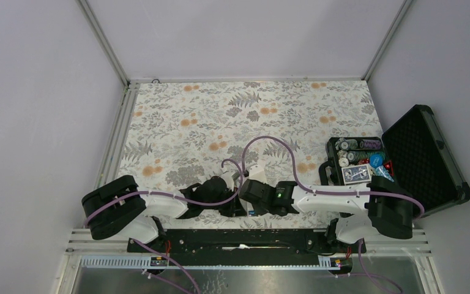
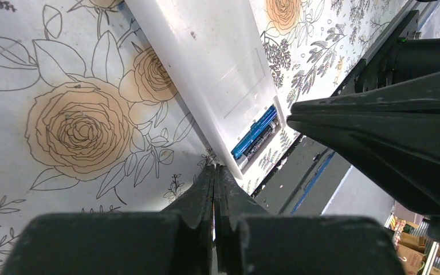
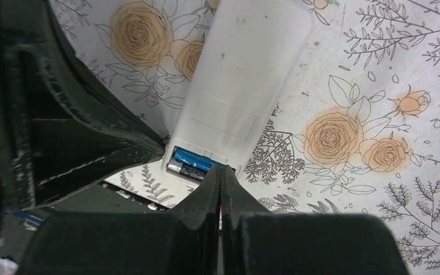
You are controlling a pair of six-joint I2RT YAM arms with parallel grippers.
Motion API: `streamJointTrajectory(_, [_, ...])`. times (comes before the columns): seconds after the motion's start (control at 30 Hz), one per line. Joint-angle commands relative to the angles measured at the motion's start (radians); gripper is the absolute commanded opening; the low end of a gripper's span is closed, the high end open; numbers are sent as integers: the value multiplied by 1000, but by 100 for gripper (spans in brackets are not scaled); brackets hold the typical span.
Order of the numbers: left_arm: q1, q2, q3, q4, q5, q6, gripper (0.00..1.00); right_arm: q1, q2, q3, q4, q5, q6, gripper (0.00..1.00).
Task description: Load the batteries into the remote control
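Top view: remote control [image 1: 254, 171] lay white back up on the floral cloth [image 1: 183, 122], near the table's front edge, mostly hidden by the two wrists. Left gripper [image 1: 231, 197] sat just left of the remote's near end, right gripper [image 1: 249, 195] just right of it, the two almost meeting. Open or shut could not be told from up here. Black case [image 1: 425, 159] with chips [image 1: 358, 147], lid open, stood well to the right of the remote. Left wrist view: left gripper [image 2: 215, 172] was fully closed, fingers pressed together, nothing between them, tips just short of the remote's [image 2: 212, 63] near corner. Batteries [image 2: 255, 133] lay inside the remote at its near end, a blue strip showing in the open slot past the white back panel. Right gripper's dark finger [image 2: 389, 132] loomed just right of that end. Right wrist view: right gripper [image 3: 220, 172] was closed tight too, empty, tips right at the remote's [image 3: 246, 74] near end beside the exposed batteries [image 3: 192, 160]; contact could not be told. Left gripper's dark bulk [image 3: 74, 132] sat just left of the remote.
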Motion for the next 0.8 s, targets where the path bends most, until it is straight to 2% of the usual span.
streamJointTrajectory(0.0, [-7, 2, -13, 47, -9, -4, 0, 12, -60, 3, 9, 44, 36, 0])
streamJointTrajectory(0.27, [-7, -2, -19, 49, -14, -8, 0, 11, -37, -27, 13, 6, 52, 0])
streamJointTrajectory(0.53, [-7, -14, -24, 45, -21, -12, 0, 12, 24, -98, 106, -52, 75, 0])
streamJointTrajectory(0.77, [-7, -12, -25, 45, -20, -12, 0, 11, 37, -96, 105, -43, 76, 0])
